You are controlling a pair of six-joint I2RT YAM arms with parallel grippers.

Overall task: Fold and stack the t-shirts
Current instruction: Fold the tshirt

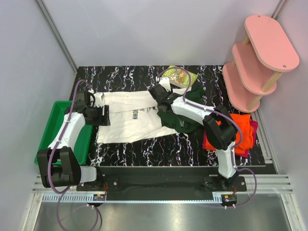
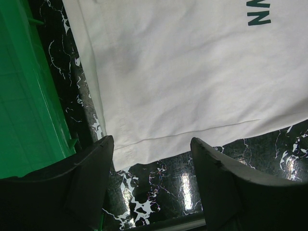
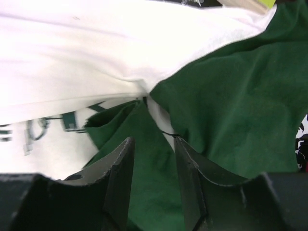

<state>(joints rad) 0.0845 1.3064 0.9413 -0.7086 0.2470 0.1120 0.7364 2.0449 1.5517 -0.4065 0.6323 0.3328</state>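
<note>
The cream-white t-shirt (image 1: 130, 118) lies spread on the black marbled table, with its dark green sleeves (image 1: 185, 120) bunched at its right end. My left gripper (image 1: 102, 115) is open just over the shirt's left hem corner (image 2: 130, 151), touching nothing. My right gripper (image 1: 155, 96) is over the shirt's right-hand part, where the white body meets the green sleeves. Its jaws stand partly apart with a fold of green sleeve (image 3: 231, 96) between them (image 3: 153, 138), beside white cloth (image 3: 72, 57). The orange shirt (image 1: 240, 126) lies on the magenta-red one (image 1: 252, 126) at the right.
A green plastic tray (image 1: 55, 120) sits at the table's left edge, close beside my left gripper, and shows in the left wrist view (image 2: 24, 96). A small green book (image 1: 180, 77) lies at the back. A pink tiered shelf (image 1: 260, 57) stands at the back right.
</note>
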